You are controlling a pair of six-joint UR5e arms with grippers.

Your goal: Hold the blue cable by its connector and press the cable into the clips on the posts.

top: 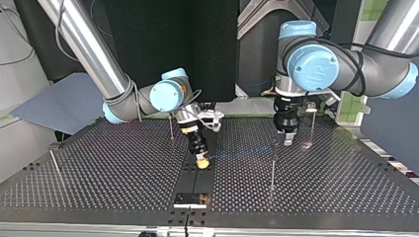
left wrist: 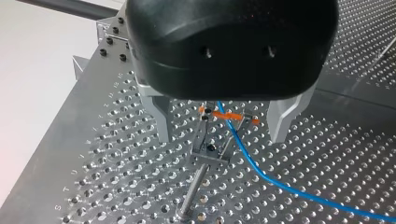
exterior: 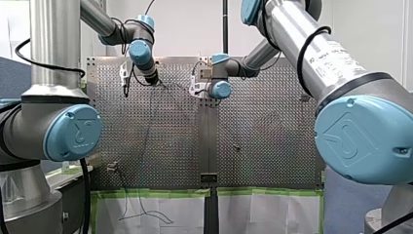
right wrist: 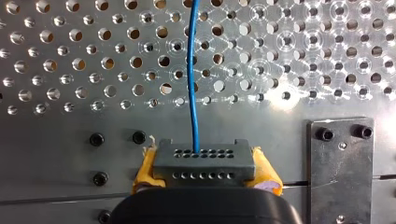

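My left arm comes down with its wrist nearly vertical. Its pincer (left wrist: 220,136) hangs over the perforated table (left wrist: 116,182) with the metal fingers (left wrist: 161,122) spread wide and nothing gripped. A clip (left wrist: 212,140) on a thin post (left wrist: 195,189) stands between the fingers, with a gap on each side. The blue cable (left wrist: 261,170) crosses the clip's head beside small orange parts (left wrist: 233,115); I cannot tell whether it is seated. From there it passes clear of one finger and runs away over the table. On the other finger's side the table's edge lies well apart from the pincer.

My right arm reaches in low with its wrist tilted, so its pincer (right wrist: 205,171) slants down toward the table's plain middle strip (top: 193,180). Its yellow pads (right wrist: 145,170) are clamped on the grey connector (right wrist: 203,158), one on each end. The cable leaves the connector straight ahead of the pincer, over bare perforated plate. A bolted metal plate (right wrist: 341,168) lies just beside one pad. In the top view another post (top: 171,127) stands near, behind this pincer, and the two pincers are well apart.
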